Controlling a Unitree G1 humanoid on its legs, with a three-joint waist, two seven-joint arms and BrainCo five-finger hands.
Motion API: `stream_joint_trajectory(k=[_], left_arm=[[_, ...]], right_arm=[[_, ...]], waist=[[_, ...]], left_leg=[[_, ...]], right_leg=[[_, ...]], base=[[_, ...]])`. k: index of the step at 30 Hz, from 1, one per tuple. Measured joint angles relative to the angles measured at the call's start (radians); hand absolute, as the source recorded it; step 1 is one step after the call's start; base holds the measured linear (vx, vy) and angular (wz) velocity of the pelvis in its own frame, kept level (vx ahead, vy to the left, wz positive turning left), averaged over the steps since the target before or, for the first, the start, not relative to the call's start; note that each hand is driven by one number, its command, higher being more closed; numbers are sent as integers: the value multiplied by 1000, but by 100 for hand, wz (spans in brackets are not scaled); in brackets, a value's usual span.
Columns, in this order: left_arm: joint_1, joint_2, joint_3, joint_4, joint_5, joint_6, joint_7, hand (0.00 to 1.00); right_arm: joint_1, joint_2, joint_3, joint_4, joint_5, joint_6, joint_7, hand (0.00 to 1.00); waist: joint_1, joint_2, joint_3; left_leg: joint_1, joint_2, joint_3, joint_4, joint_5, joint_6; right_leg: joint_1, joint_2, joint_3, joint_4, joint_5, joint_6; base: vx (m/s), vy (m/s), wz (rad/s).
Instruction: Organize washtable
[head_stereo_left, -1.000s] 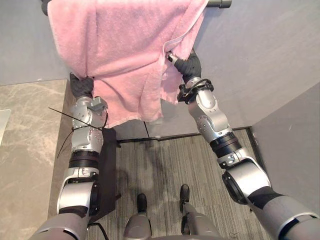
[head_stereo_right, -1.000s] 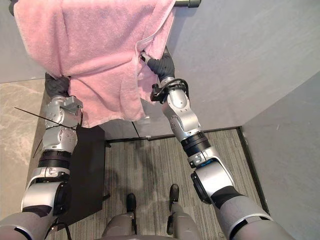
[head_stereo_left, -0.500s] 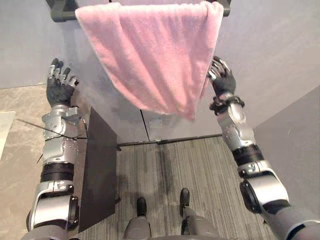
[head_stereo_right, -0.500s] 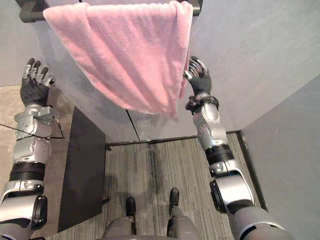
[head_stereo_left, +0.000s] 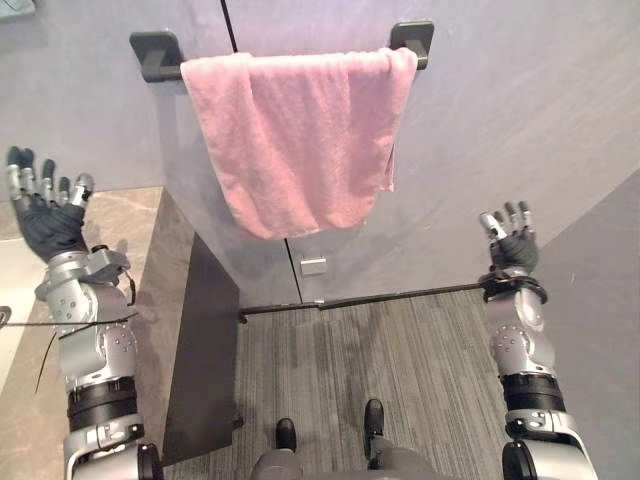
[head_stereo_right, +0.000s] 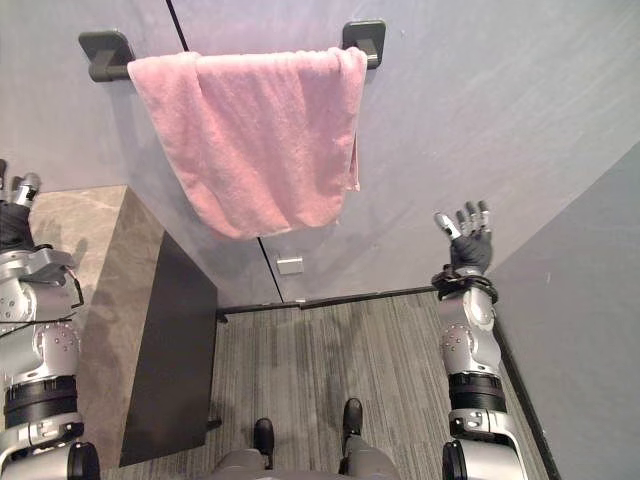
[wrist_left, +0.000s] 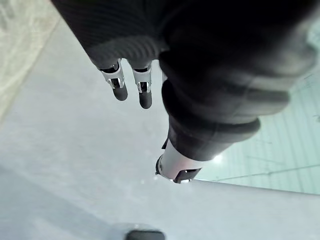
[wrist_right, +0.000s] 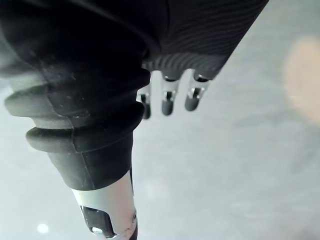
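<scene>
Here, towel (head_stereo_left: 300, 140) draped over rail (head_stereo_left: 160, 58), upper centre.
Left hand (head_stereo_left: 45, 215) at left edge, right hand (head_stereo_left: 512, 246) at right, both released with fingers spread, well apart from towel.

Silver-grey arms (head_stereo_left: 98, 352); left hand (head_stereo_left: 47, 222), right hand (head_stereo_left: 513, 248): dark ribbed covers, dark-tipped fingers (head_stereo_left: 488, 223).

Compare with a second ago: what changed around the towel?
Both hands left the pink towel: the left hand and the right hand drew back to either side, open. The towel stayed draped over the dark wall rail; the view itself shifted.
</scene>
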Motion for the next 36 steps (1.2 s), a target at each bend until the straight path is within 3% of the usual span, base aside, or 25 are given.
stream_joint_trajectory(k=[4, 6, 7, 9, 11, 15, 19, 23, 29, 32, 36], left_arm=[[20, -11, -34, -92, -2, -24, -8, 0], [20, -10, -95, -134, -13, -28, -33, 0], [20, -9, -182, -153, -48, -26, -83, 0], [19, -3, -308, -155, -82, -16, -147, 0], [14, 2, -408, -146, -93, 13, -220, 0], [-12, 19, -459, -60, -125, 25, -267, 0], [-124, 78, -556, 105, -171, 37, -269, 0], [-306, 93, -620, 236, -214, 48, -266, 0], [-514, 98, -619, 378, -221, 46, -239, 0], [-665, 136, -619, 485, -233, 46, -221, 0], [-709, 149, -616, 515, -235, 32, -219, 0]], right_arm=[[-13, -4, 16, -144, 7, -73, 8, 0], [-44, -15, 85, -172, 33, -98, 38, 0], [-75, -37, 180, -172, 65, -100, 92, 0], [-111, -64, 313, -169, 87, -83, 147, 0], [-146, -71, 443, -144, 91, -35, 215, 0], [-196, -84, 547, -44, 129, 11, 267, 0], [-321, -142, 632, 66, 171, 15, 269, 0], [-467, -144, 701, 143, 200, 14, 265, 0], [-578, -132, 681, 251, 201, 11, 220, 0], [-632, -114, 639, 293, 200, 10, 188, 0], [-668, -100, 609, 331, 198, -5, 155, 0]], waist=[[0, 12, -48], [-4, 12, -53], [-5, 12, -53], [-8, 12, -53], [-17, 12, -53], [-24, 13, -53], [-24, 7, -39], [-24, -7, 27], [-25, -6, 112], [-27, -11, 156], [-29, -15, 171]], left_leg=[[4, 7, -2, -1, 7, -11], [14, 9, -3, 0, 11, -7], [21, 10, -3, 0, 11, -7], [20, 9, -5, 0, 11, -7], [20, 9, -16, 0, 11, -6], [19, 4, -27, 1, 11, -6], [-34, -5, -29, 19, 13, -3], [-110, -4, -28, 48, 20, -1], [-179, 1, -27, 44, 49, -11], [-208, 1, -9, 39, 55, -12], [-226, 2, 3, 39, 55, -12]], right_leg=[[4, 3, -19, 0, 1, -2], [17, 4, -26, 0, 8, -15], [24, 4, -28, 1, 12, -21], [23, 3, -31, 1, 14, -24], [29, 2, -42, 4, 15, -25], [31, -3, -47, 1, 15, -25], [-13, -15, -44, 1, 34, -36], [-77, -16, -40, 1, 57, -41], [-151, -6, -35, 5, 81, -51], [-195, -3, -13, 5, 96, -53], [-218, 0, 2, 6, 97, -52]], base=[[45, 5, 1], [77, 10, 2], [39, 16, 0], [39, 23, 2], [42, 24, 10], [20, 28, 6], [-44, 32, 2], [-86, 4, -2], [-43, 14, -4], [-32, 54, -16], [-7, 57, -11]])
